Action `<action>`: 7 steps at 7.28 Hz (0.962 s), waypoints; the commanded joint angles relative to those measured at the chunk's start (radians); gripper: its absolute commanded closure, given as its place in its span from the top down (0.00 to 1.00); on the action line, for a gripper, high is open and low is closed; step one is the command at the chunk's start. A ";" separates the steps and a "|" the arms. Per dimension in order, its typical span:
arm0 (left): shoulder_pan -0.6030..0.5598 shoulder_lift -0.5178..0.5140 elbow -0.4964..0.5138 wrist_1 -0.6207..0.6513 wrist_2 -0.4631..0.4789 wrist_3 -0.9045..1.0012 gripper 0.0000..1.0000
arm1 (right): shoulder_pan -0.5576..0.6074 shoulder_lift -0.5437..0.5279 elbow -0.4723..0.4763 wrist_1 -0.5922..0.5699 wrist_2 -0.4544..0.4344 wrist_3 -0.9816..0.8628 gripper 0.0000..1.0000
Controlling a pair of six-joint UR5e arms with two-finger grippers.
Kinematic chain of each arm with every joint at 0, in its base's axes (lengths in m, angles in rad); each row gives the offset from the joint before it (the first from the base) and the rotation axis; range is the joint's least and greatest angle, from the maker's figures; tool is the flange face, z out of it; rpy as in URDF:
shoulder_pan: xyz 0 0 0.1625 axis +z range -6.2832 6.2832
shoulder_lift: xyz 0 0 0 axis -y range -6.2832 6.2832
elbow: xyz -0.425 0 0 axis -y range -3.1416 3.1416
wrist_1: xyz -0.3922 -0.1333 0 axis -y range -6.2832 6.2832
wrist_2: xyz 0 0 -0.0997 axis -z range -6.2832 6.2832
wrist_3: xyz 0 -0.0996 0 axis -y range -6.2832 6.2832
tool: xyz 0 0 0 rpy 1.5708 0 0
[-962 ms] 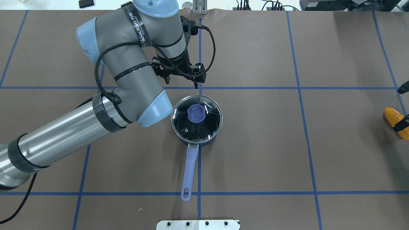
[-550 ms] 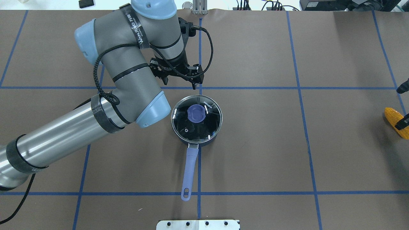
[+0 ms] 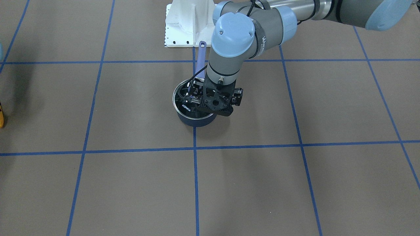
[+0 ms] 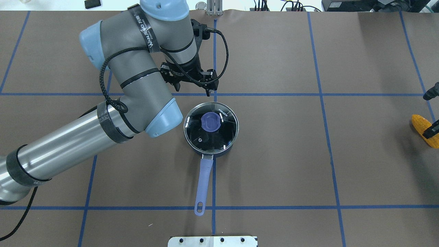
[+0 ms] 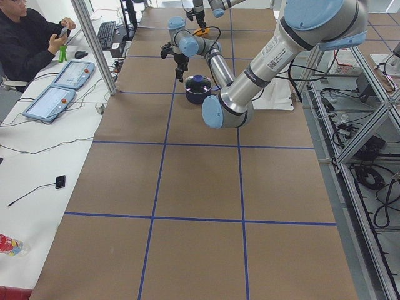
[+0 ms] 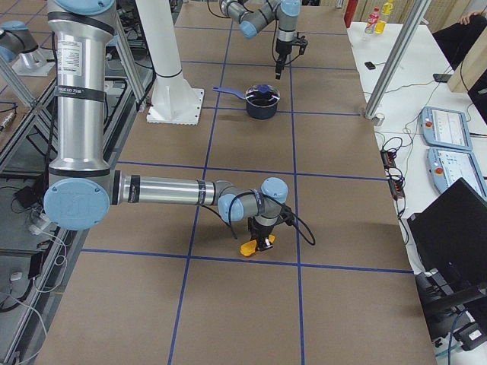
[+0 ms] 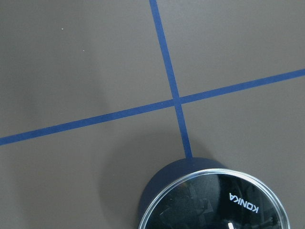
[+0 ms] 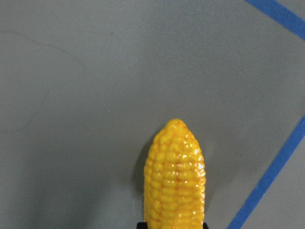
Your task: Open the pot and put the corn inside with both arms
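Glossy glass lid (image 4: 211,127), matt pot (image 7: 167,186) (bumpy, shiny corn (image 8: 175,181))

**Brown table, blue grid, three things on it**

The brown table (image 4: 274,154) is crossed by blue tape lines (image 4: 322,94). The pot (image 3: 195,120) stands on one line, just beside and below the left gripper's (image 4: 193,90) jaws, on the robot's side. The corn (image 4: 421,124) lies at the right gripper's (image 6: 260,242) jaws. The white mounting base (image 3: 188,23) sits well apart from the corn.

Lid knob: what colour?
The lid knob is blue-violet; the overhead view shows it best.
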 commanded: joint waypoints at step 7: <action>0.104 0.005 -0.048 0.002 0.073 -0.012 1.00 | 0.018 0.063 0.247 -0.246 0.104 0.018 0.38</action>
